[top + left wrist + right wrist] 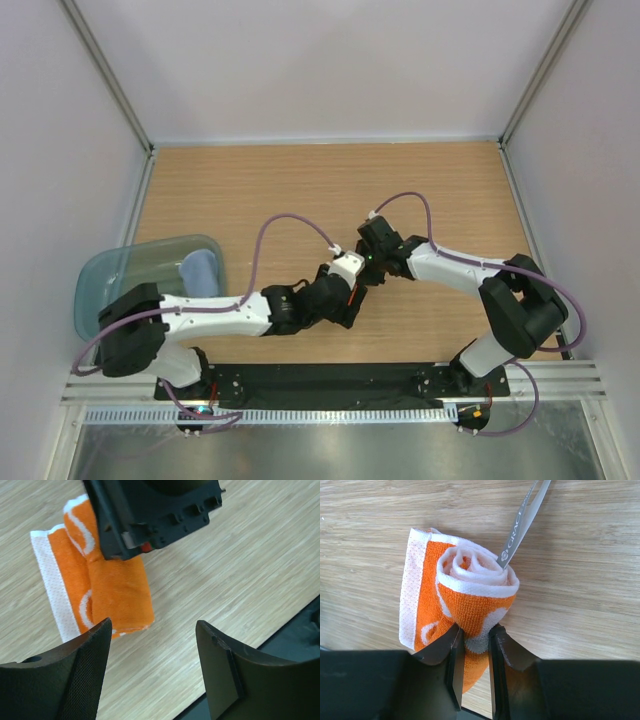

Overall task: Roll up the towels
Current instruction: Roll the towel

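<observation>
At the centre of the wooden worktop (250, 190), your right tool (475, 647) pinches one end of the orange-and-white patterned terry towel (470, 595), likely so the rolled part cannot uncoil. Your left tool (152, 627), at its 8 o'clock from above, stands spread, holding nothing; a flat tail lies unrolled.

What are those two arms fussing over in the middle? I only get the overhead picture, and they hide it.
Observer: An orange-and-white towel, mostly rolled into a coil, with a flap lying unrolled beside it.
Operator: Is anything holding it?
Observer: Yes, the right pincer pinches one end of the roll.
Operator: And the other arm?
Observer: The left pincer stands open just short of the towel, gripping nothing.
</observation>
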`<state>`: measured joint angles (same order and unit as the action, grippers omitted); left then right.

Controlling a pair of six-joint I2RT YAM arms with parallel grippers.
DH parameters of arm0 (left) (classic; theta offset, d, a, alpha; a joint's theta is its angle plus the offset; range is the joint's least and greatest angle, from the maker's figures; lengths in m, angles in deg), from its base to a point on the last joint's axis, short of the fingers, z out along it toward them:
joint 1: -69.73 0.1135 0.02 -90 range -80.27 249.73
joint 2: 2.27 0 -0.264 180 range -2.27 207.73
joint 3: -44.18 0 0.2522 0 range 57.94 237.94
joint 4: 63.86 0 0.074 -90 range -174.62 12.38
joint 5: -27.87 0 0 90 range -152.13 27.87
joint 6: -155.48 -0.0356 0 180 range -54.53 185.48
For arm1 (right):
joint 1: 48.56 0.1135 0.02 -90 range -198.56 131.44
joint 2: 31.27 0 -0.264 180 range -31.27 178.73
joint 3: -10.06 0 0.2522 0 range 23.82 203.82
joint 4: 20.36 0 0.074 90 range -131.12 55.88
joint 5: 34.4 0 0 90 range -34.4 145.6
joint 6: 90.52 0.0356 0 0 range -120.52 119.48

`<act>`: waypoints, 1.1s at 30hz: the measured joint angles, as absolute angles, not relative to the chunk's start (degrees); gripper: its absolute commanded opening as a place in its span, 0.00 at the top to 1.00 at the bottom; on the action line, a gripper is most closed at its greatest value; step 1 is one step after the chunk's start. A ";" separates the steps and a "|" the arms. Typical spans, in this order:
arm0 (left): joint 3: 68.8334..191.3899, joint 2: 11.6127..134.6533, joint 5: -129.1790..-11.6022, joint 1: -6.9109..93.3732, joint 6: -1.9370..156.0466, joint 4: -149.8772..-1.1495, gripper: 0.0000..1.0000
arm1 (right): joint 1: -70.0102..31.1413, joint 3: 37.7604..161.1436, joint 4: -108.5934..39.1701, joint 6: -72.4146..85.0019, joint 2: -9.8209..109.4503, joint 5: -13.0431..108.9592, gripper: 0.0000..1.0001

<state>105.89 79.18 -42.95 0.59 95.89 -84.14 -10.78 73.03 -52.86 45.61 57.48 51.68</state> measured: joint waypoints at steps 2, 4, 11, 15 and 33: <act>107.11 82.15 -41.07 -0.83 94.99 -84.12 0.31 | -10.78 73.20 -53.16 45.46 57.48 51.65 0.73; 107.79 84.71 -39.87 -1.42 94.71 -84.03 0.31 | -10.78 73.23 -53.38 45.30 57.48 51.63 0.73; 108.57 90.35 -36.76 -1.58 93.46 -83.73 0.31 | -10.78 73.42 -53.84 44.95 57.48 51.61 0.73; 108.57 91.72 -35.67 -1.80 93.46 -83.33 0.34 | -10.78 73.99 -54.50 44.76 57.48 51.46 0.71; 107.50 94.41 -31.34 -2.15 96.54 -82.09 1.00 | -12.01 76.11 -57.84 43.14 57.53 50.43 0.37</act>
<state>107.50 94.41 -31.34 -2.15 96.54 -82.09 -12.01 76.11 -57.84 43.14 57.53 50.43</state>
